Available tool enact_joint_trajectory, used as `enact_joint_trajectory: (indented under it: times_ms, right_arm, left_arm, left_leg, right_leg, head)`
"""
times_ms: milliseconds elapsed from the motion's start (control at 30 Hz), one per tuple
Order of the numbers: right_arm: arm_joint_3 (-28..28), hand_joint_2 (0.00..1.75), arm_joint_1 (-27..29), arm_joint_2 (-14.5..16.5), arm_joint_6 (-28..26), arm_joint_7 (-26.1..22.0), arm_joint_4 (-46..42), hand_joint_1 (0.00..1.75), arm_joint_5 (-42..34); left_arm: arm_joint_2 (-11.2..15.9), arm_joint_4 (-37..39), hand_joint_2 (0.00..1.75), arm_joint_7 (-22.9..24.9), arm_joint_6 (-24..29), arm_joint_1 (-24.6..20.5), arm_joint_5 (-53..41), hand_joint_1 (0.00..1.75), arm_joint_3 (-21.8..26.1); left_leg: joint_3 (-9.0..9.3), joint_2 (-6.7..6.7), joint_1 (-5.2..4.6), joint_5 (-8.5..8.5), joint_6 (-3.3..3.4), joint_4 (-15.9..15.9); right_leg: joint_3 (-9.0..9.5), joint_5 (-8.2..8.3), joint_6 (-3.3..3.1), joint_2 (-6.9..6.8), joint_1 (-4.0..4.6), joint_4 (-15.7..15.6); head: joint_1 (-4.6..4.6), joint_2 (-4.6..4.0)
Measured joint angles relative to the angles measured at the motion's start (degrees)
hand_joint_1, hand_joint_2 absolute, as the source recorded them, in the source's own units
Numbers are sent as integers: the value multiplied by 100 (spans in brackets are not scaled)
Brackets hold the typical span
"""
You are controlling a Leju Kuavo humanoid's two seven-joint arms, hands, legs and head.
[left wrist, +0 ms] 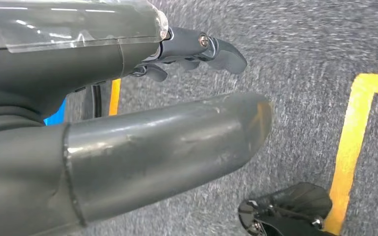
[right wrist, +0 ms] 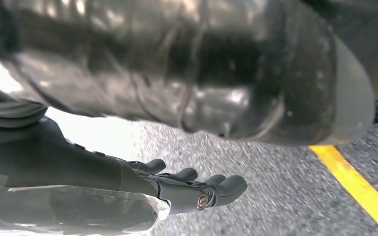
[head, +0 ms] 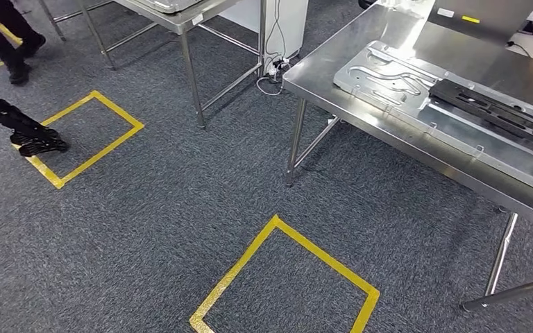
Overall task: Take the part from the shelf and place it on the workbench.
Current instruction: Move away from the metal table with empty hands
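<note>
L hand (left wrist: 142, 123) empty, R hand (right wrist: 177, 98) – prob. empty

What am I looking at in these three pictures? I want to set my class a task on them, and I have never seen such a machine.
A two-legged robot took them. One camera sits high on its body, looking down at grey carpet with yellow tape squares and a steel workbench bearing a silver metal plate and a black part. The other two sit at its wrists, behind the left hand and the right hand. Both hang over the carpet, fingers apart, holding nothing.
</note>
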Motion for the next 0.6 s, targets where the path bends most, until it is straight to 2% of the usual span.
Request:
enact_joint_trajectory:
  times_ms: [33,100,167,200,233,267,300,333,367,400,433,467,500,533,600]
  right_arm:
    - [-7,0,0,-7,-5,-14,0,0,5]
    - [-16,0,-4,-21,-10,-24,1,0,14]
    - [-20,0,-14,-33,-11,-26,1,0,18]
    - [-22,0,-22,-36,-11,-22,1,0,19]
    - [-24,0,-28,-39,-10,-18,0,0,19]
    - [-25,0,-28,-42,-7,-12,0,0,19]
    - [-26,0,-21,-44,-2,-3,1,0,18]
    - [-27,0,-9,-47,7,5,1,0,16]
    - [-30,0,4,-51,16,15,2,0,13]
    - [-33,0,13,-54,26,26,3,0,8]
    - [-38,0,16,-60,38,33,4,0,3]
    - [-45,0,16,-66,49,38,4,0,0]
    - [-54,0,14,-72,64,39,4,0,-2]
    - [-62,0,11,-78,78,35,4,0,-2]
    - [-77,0,10,-87,93,26,4,0,-2]
  left_arm:
    - [0,0,0,-16,-8,1,0,0,2]
    - [-2,0,0,-39,-16,-2,-1,0,3]
    - [-2,0,0,-50,-21,-1,-1,0,9]
    - [-1,0,0,-51,-24,2,-1,0,17]
    - [0,0,0,-51,-24,9,-2,0,28]
    - [1,0,0,-50,-27,15,-4,0,40]
    - [1,0,0,-50,-31,12,-10,0,49]
    - [1,0,0,-50,-34,4,-16,0,53]
    - [1,0,0,-51,-37,-6,-25,0,54]
    - [1,0,0,-54,-38,-14,-32,0,54]
    - [1,0,0,-56,-38,-14,-41,0,54]
    - [2,0,0,-61,-38,-8,-55,0,54]
    - [2,0,0,-66,-38,-1,-69,0,54]
    - [3,0,0,-71,-38,2,-84,0,54]
    - [2,0,0,-80,-38,-13,-99,0,54]
  left_leg:
    - [2,-78,0,-1,-6,15]
    - [-19,-212,-4,1,-49,45]
    - [-65,-325,10,24,-131,52]
    - [-89,-383,16,41,-179,44]
    - [-107,-364,23,40,-212,53]
    - [-144,-275,21,-10,-239,114]
    - [-231,-132,18,-133,-260,291]
    - [-359,29,23,-314,-276,577]
    - [-527,136,28,-515,-303,939]
    - [-687,184,37,-681,-328,1296]
    - [-779,206,45,-750,-348,1525]
    - [-770,226,53,-716,-362,1558]
    - [-642,263,60,-585,-370,1360]
    - [-425,337,66,-406,-369,996]
    - [-28,534,44,-179,-328,287]
  right_leg:
    - [169,232,-16,56,-8,-379]
    - [445,480,-53,288,-20,-1006]
    - [513,491,-82,407,-5,-1199]
    - [517,510,-107,360,-4,-1236]
    - [532,531,-141,289,-9,-1269]
    - [550,555,-181,222,-16,-1307]
    - [562,576,-223,142,-22,-1347]
    - [567,585,-252,60,-16,-1364]
    - [562,584,-273,-22,-2,-1366]
    - [553,580,-286,-108,9,-1360]
    - [544,575,-285,-187,15,-1352]
    - [538,567,-280,-262,18,-1343]
    - [538,557,-268,-331,17,-1331]
    - [543,542,-250,-399,16,-1316]
    - [555,503,-192,-514,36,-1281]
  head:
    - [1,0]
    - [-1,0]
    - [-2,0]
    - [-1,0]
    - [-1,0]
    - [-4,0]
    - [-7,0]
    - [-11,0]
    - [-15,0]
    - [-17,0]
    - [-17,0]
    - [-17,0]
    - [-18,0]
    - [-18,0]
    - [-16,0]
